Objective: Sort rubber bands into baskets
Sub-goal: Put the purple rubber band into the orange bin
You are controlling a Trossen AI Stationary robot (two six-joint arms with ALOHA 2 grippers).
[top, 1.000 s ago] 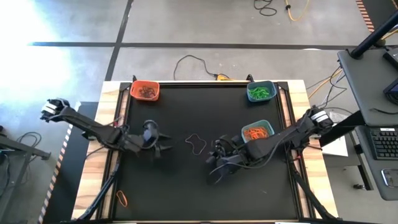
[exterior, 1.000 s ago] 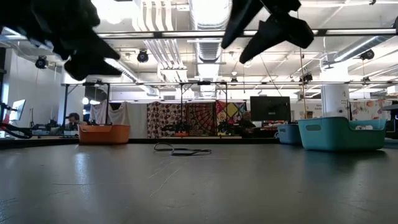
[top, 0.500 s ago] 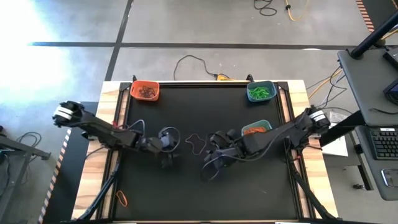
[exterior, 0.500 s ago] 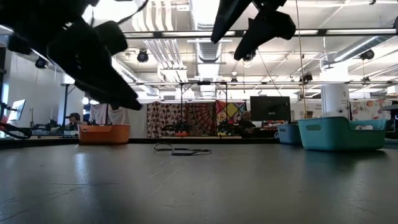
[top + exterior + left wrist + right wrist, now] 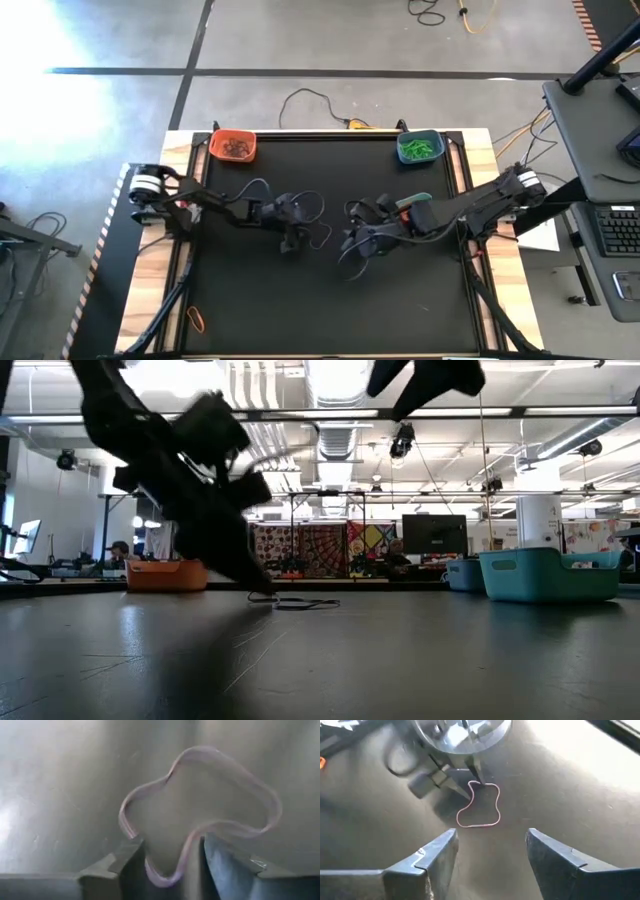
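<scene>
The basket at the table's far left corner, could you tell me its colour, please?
Orange: the basket shows best in the high view.

Left pincer [image 5: 298, 240] now down at the dark rubber band [image 5: 318, 233].

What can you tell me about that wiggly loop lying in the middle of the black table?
It is a thin dark rubber band, pinkish in the close views, lying flat and slack on the black table in a bent, lobed loop. The left pincer stands open astride one end of it, fingertips at the mat. The right pincer hovers open nearby, not touching it.
</scene>
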